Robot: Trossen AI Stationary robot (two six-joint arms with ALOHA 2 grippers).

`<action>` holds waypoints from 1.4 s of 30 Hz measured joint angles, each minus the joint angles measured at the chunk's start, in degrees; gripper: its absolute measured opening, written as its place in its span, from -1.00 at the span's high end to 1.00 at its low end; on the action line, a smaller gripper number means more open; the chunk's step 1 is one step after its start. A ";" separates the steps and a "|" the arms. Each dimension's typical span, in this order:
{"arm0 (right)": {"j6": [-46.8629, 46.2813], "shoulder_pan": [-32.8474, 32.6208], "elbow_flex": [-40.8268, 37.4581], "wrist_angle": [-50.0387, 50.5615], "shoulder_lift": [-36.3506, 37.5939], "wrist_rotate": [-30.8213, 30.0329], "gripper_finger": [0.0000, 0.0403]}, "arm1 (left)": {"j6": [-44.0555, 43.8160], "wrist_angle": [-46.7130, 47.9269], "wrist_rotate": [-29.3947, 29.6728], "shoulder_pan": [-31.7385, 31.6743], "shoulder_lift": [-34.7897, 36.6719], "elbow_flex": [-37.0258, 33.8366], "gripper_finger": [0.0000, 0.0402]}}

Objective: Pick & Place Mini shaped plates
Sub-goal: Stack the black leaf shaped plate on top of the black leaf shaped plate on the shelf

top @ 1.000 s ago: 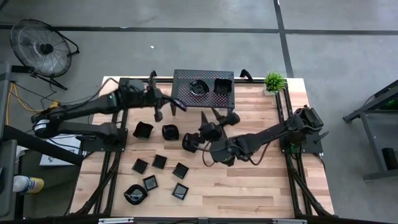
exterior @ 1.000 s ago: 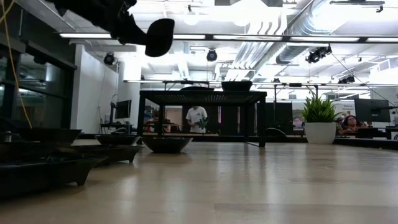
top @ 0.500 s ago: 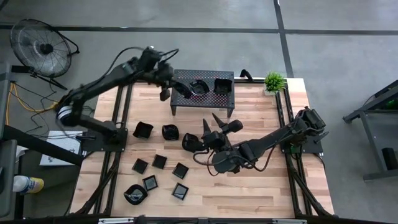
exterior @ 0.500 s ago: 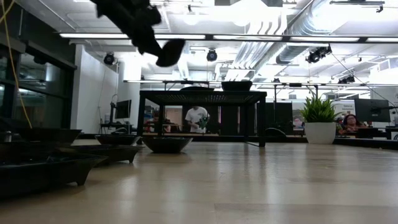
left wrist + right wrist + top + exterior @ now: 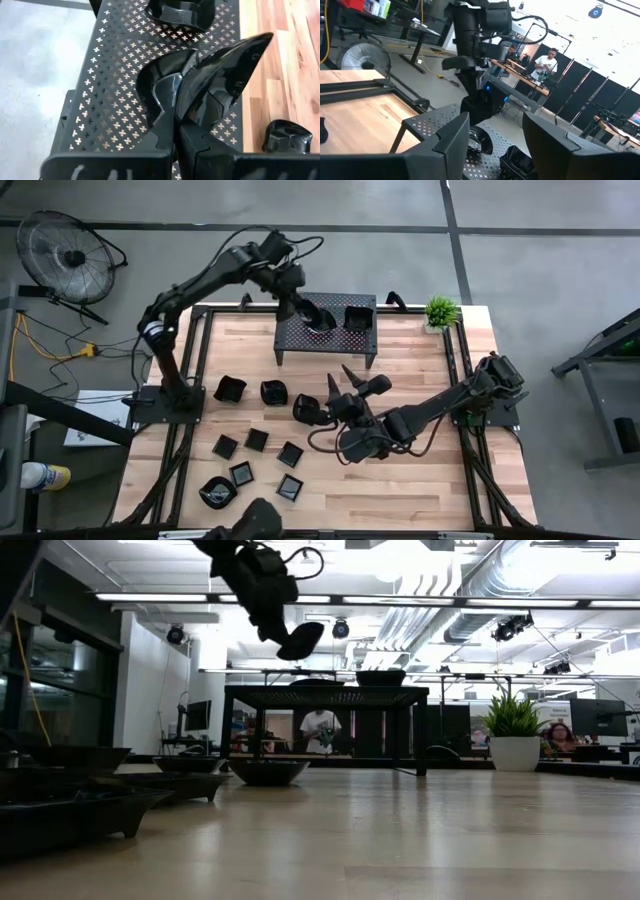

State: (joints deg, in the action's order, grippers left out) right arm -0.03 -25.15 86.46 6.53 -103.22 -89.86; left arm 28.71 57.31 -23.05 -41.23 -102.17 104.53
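left arm carrying a plate over the rack, release pending

left gripper [image 5: 197, 107] is clamped on a small glossy black leaf-shaped plate [image 5: 225, 70], held above the black perforated metal rack [image 5: 295, 335] beside two plates already there [image 5: 320, 318]. best to lower over bare mesh, level the plate, then let go. right gripper [image 5: 338, 380] hangs partly open and empty at mid-table; more plates [image 5: 257, 440] wait on the wooden table [image 5: 420, 480].

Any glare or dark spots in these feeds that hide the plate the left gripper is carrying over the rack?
Low view: bright ceiling lights backlight the left gripper and its plate, leaving silhouettes. Left wrist view: the glossy plate shows soft highlights, and the rack is sharp. High view: even light, but the black plates blend into the rack. Right wrist view: bright background, dark own fingers.
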 joint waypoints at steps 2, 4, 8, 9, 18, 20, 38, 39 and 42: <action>0.00 -0.02 0.00 0.33 0.00 0.00 0.12 | 0.01 0.87 -0.21 -0.02 -1.57 2.04 1.00; 0.00 -0.02 0.00 0.57 -0.02 0.02 0.12 | 0.00 1.52 -0.30 -0.02 -2.55 3.06 1.00; -1.38 0.39 0.00 0.52 -0.02 -0.04 0.11 | 0.04 1.37 -0.31 -0.02 -3.58 3.23 1.00; -2.87 0.71 0.00 0.51 -0.02 -0.04 0.12 | 0.16 1.41 -0.34 -0.02 -3.79 3.23 1.00; -10.23 5.82 0.00 1.79 -0.04 -0.13 0.12 | 1.05 1.28 0.83 -0.02 -3.85 3.26 1.00; -10.20 7.22 0.00 1.83 -0.04 -0.13 0.12 | 1.05 1.28 0.86 -0.02 -3.85 3.26 1.00; -13.42 10.25 0.00 6.12 -0.07 1.95 0.12 | -0.48 1.27 -0.20 -0.02 -4.90 3.23 1.00; -13.82 10.25 0.00 6.58 -0.07 1.99 0.12 | -0.50 1.22 -0.22 -0.02 -5.33 3.23 1.00; -15.16 10.23 0.00 7.96 -0.07 2.12 0.12 | -0.53 1.07 -0.19 -0.02 -5.58 3.17 1.00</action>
State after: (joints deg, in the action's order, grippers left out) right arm -15.19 -14.92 86.46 14.49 -103.28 -87.74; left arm 28.18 58.38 -23.24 -41.25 -107.75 107.70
